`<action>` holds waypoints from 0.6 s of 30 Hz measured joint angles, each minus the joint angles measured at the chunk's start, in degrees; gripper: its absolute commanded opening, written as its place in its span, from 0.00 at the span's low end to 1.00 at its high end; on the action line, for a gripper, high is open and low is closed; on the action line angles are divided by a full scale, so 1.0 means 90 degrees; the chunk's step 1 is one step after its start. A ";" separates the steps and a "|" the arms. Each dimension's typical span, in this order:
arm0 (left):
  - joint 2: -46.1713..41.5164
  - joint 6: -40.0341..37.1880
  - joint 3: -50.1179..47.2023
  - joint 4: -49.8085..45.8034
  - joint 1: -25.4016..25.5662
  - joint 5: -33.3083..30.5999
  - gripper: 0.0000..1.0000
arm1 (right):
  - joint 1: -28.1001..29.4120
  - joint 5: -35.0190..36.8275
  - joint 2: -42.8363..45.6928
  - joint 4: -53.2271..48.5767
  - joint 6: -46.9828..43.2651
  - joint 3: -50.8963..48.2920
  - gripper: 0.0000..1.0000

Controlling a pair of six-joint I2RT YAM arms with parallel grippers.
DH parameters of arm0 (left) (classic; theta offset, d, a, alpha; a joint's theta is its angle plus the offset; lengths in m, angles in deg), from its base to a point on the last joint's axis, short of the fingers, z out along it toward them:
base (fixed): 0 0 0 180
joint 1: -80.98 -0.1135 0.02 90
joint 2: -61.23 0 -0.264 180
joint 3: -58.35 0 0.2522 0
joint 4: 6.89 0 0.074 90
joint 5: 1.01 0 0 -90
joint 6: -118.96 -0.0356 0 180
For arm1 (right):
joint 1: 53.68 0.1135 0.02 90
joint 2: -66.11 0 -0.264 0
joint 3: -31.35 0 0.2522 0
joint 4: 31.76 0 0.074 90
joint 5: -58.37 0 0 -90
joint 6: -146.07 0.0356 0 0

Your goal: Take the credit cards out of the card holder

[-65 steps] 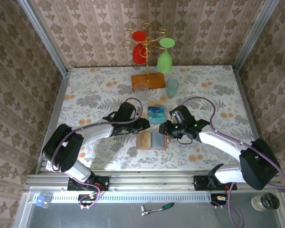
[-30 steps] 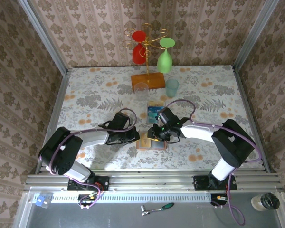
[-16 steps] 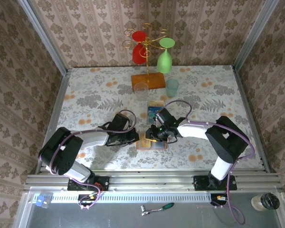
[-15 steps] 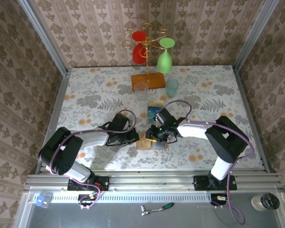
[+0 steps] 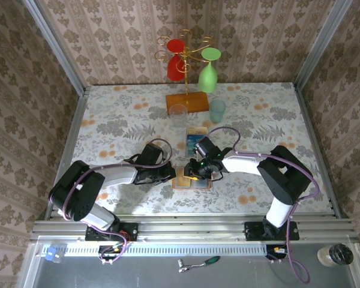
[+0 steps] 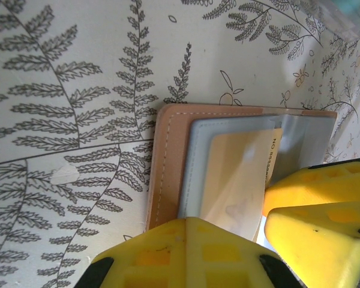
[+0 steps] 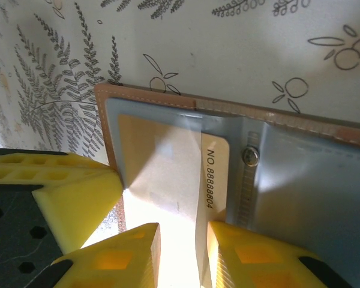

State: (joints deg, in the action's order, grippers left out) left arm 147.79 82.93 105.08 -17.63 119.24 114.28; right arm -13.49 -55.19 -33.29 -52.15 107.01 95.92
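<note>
Card holder (image 6: 168,162) lay open on the table, one edge under the tip of the closed left gripper (image 6: 186,228), apparently pinned. Tan card (image 7: 168,174) sat partly out of its pocket, free edge between the right gripper's (image 7: 181,234) part-open fingers; no firm pinch seen. Blue cards (image 5: 196,143) lay just beyond that gripper.

Risks:
- jaws catch pocket film with the card and drag the holder
- thin card slips or bows
- the grippers, nearly touching, bump

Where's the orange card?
Seen from the right wrist, the orange card pokes out of the left pocket of the card holder, between the left gripper and right gripper.
</note>
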 measured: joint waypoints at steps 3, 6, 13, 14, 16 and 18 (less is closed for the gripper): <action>0.0000 -0.0002 0.0000 0.0000 0.0000 0.0002 0.04 | 0.0002 0.0073 0.0000 -0.0163 -0.0024 0.0066 0.27; 0.0000 0.0000 0.0000 0.0000 0.0000 0.0002 0.05 | 0.0002 0.0117 0.0002 -0.0287 -0.0058 0.0114 0.27; -0.0007 -0.0002 0.0007 -0.0046 0.0000 0.0000 0.05 | 0.0002 0.0228 0.0029 -0.0478 -0.0158 0.0146 0.27; -0.0017 -0.0002 0.0012 -0.0068 0.0000 0.0000 0.05 | 0.0002 0.0245 0.0046 -0.0498 -0.0168 0.0148 0.27; -0.0073 -0.0005 0.0017 -0.0148 0.0000 -0.0005 0.05 | 0.0002 0.0277 0.0075 -0.0563 -0.0172 0.0148 0.27; -0.0131 -0.0005 0.0019 -0.0214 0.0000 -0.0005 0.05 | 0.0002 0.0289 0.0085 -0.0619 -0.0189 0.0148 0.27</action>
State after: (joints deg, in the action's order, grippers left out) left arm 146.61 82.89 105.26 -19.55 119.24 114.24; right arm -13.47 -52.58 -32.52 -57.73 105.31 97.25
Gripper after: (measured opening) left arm 0.056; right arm 0.273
